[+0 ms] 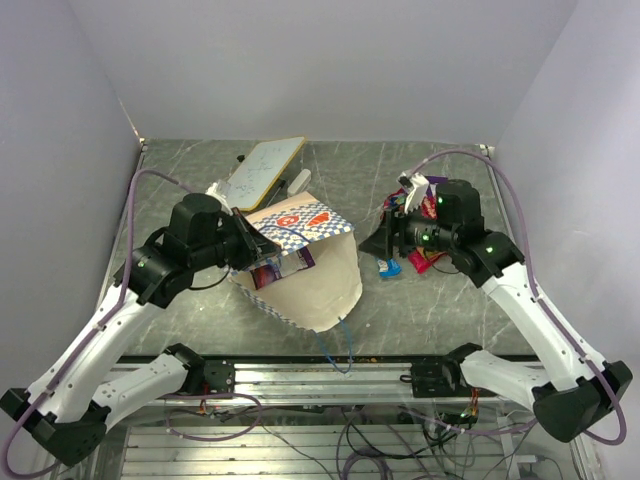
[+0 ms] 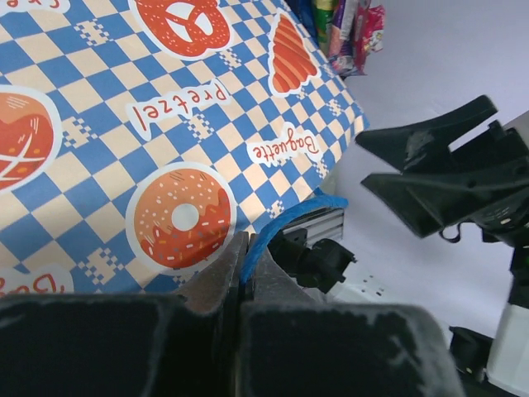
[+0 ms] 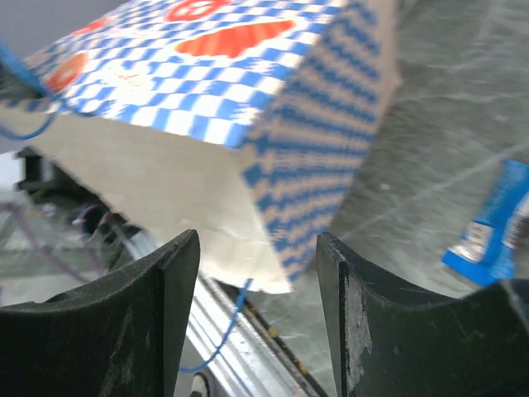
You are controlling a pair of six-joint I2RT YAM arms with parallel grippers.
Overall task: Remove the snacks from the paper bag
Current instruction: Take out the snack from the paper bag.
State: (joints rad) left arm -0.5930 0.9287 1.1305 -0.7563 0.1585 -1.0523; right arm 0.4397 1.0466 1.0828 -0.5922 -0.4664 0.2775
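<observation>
The paper bag (image 1: 315, 275) lies tipped over mid-table with its checkered band (image 2: 165, 124) raised. My left gripper (image 1: 262, 245) is shut on the bag's blue string handle (image 2: 285, 223), which runs between its fingertips (image 2: 245, 256). A purple-and-white packet (image 1: 285, 268) shows at the bag's left side near the gripper. Several snacks (image 1: 412, 200) lie in a pile right of the bag, with a blue packet (image 1: 388, 266) and a red one (image 1: 425, 260) beside them. My right gripper (image 1: 385, 240) is open and empty (image 3: 258, 273), facing the bag (image 3: 248, 99). The blue packet (image 3: 492, 227) lies to its right.
A flat white board with a wooden edge (image 1: 262, 165) lies behind the bag at the back left. The bag's other blue handle (image 1: 345, 345) hangs over the table's front rail (image 1: 330, 375). Grey walls close in the table on three sides.
</observation>
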